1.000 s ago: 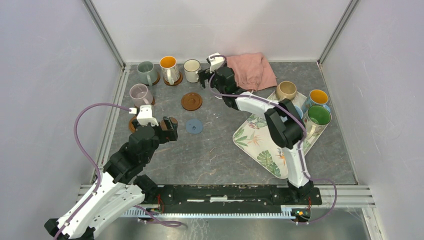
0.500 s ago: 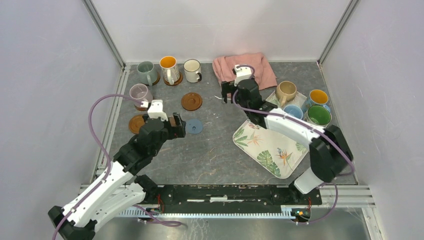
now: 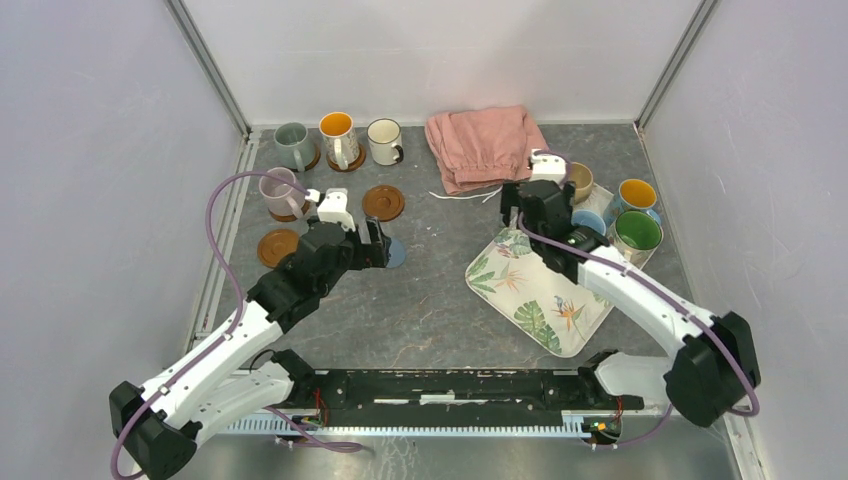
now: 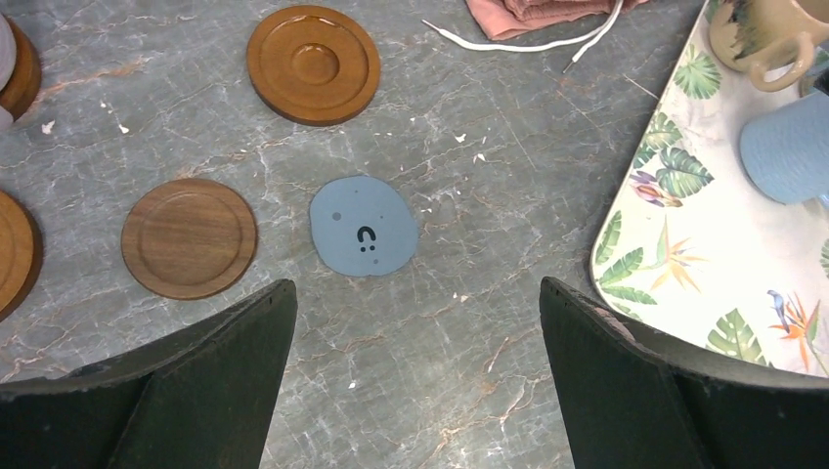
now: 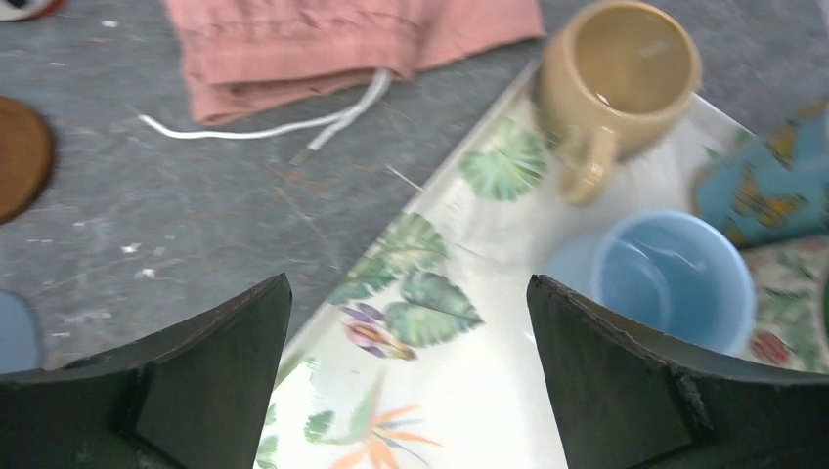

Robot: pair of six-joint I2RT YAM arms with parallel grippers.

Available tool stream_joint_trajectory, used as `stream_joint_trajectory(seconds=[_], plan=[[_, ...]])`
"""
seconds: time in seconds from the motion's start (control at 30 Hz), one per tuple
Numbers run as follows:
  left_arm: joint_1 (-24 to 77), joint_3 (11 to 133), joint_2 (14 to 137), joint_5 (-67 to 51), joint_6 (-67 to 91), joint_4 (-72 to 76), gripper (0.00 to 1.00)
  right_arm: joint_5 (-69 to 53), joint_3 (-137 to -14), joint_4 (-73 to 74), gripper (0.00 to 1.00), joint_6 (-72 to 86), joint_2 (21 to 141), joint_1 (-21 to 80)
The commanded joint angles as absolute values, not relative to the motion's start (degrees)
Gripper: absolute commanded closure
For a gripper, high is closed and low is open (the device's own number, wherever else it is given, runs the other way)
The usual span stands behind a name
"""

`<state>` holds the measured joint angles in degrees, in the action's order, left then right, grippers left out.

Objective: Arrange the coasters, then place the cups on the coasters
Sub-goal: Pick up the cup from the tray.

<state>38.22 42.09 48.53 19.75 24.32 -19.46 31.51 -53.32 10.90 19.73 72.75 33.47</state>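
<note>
Right pincer (image 5: 406, 285) has swung over to the tray (image 5: 469, 391), left pincer (image 4: 415, 285) above the blue coaster (image 4: 364, 226); both gape empty, probably lining up pickups.

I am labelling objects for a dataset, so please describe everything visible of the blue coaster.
The blue coaster is a thin, flat, matte grey-blue disc with an uneven outline and no raised rim. A small dark horseshoe-like mark and a few dots sit on top. It lies flat and bare on the grey marbled table, apart from the nearest brown coaster. The open left gripper is above it, not touching.
</note>
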Motion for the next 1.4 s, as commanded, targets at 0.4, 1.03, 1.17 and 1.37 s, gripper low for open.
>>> stream_joint_trajectory(seconds=[0.4, 1.03, 1.17, 1.37], plan=[[37.88, 44.31, 49.48, 16.69, 22.90, -15.62, 0.00, 30.30, -37.52, 15.57, 0.02, 21.07, 54.47, 19.95], [37.88, 42.81, 47.30, 17.06, 22.23, -15.94, 0.00, 14.55, -30.05, 4.00, 0.02, 19.72, 56.12, 2.98], [37.96, 42.65, 47.36, 16.97, 22.16, -15.74, 0.00, 13.33, -29.28, 3.11, 0.02, 19.15, 56.85, 1.85], [37.91, 42.55, 47.29, 16.66, 22.21, -15.62, 0.00, 8.38, -28.49, 1.85, 0.02, 18.82, 57.55, 0.39]])
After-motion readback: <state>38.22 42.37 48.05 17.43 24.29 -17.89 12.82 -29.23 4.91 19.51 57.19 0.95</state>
